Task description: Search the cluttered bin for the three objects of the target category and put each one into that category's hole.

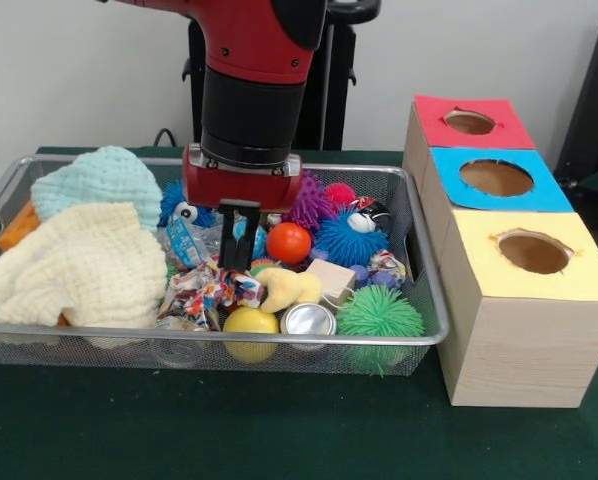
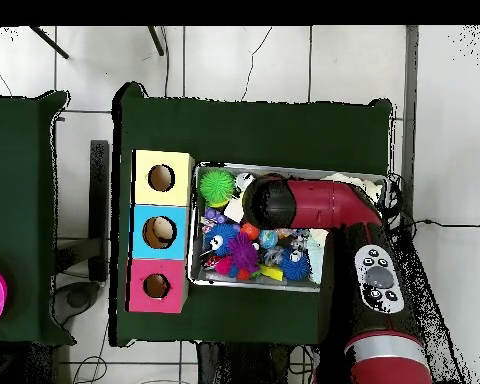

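Bin (image 1: 419, 335) of clutter sits left of centre in the front view, a wire mesh tray on the green table (image 1: 279, 430). The red and black arm (image 1: 254, 70) drops straight down from the top edge, wrist vertical, and the gripper (image 1: 237, 240) is dipped into the middle of the pile. Its two black fingers (image 1: 226, 235) hang close together, a narrow gap, with nothing clearly pinched as far as I can see.

Counting what's in there: two knitted cloths on the left, one mint (image 1: 97, 180) and one cream (image 1: 74, 265). Spiky balls: one green (image 1: 379, 315), two blue (image 1: 347, 240), one purple (image 1: 309, 200), one pink-red. One orange ball (image 1: 288, 242), one yellow ball (image 1: 250, 322), a silver tin (image 1: 308, 320), a pale wooden block (image 1: 331, 278) and a crinkly wrapper (image 1: 204, 290).

Right of the bin is the box (image 1: 514, 350) with three holes: red (image 1: 469, 122) at the back, blue (image 1: 496, 178) in the middle, yellow (image 1: 534, 252) nearest. No writing I can read anywhere.
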Robot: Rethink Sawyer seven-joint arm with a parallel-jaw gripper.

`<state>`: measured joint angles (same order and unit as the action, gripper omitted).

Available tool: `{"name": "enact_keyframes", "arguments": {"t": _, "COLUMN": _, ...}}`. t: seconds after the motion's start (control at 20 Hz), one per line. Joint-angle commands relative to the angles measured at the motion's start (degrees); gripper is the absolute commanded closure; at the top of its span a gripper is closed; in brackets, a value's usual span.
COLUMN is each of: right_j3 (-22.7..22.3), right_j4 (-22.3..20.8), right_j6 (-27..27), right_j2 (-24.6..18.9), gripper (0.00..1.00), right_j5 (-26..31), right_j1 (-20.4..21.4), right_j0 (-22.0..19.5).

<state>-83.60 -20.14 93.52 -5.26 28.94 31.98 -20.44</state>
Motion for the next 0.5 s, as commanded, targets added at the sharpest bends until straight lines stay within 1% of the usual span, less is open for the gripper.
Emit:
{"name": "enact_keyframes", "arguments": {"t": 0.05, "right_j3": -3.51, "right_j4": 1.00, "right_j6": 3.66, "right_j2": -3.02, "gripper": 1.00, "right_j5": 1.29, "right_j1": -1.39, "right_j0": -1.29}}
{"name": "enact_keyframes", "arguments": {"t": 0.1, "right_j3": -3.61, "right_j4": 0.73, "right_j6": 3.47, "right_j2": -3.17, "gripper": 1.00, "right_j5": 0.54, "right_j1": -1.36, "right_j0": -1.44}}
{"name": "enact_keyframes", "arguments": {"t": 0.15, "right_j3": -4.57, "right_j4": 2.04, "right_j6": 4.49, "right_j2": -3.27, "gripper": 0.00, "right_j5": 1.61, "right_j1": -1.36, "right_j0": -1.81}}
{"name": "enact_keyframes", "arguments": {"t": 0.25, "right_j3": -4.38, "right_j4": 1.39, "right_j6": 5.08, "right_j2": -2.48, "gripper": 0.00, "right_j5": 0.88, "right_j1": -1.23, "right_j0": -0.98}}
{"name": "enact_keyframes", "arguments": {"t": 0.3, "right_j3": -4.36, "right_j4": 1.12, "right_j6": 5.66, "right_j2": -1.66, "gripper": 0.00, "right_j5": 0.90, "right_j1": -0.50, "right_j0": -0.29}}
{"name": "enact_keyframes", "arguments": {"t": 0.5, "right_j3": -5.01, "right_j4": 2.82, "right_j6": 5.59, "right_j2": -3.15, "gripper": 0.00, "right_j5": 1.65, "right_j1": -0.79, "right_j0": -1.59}}
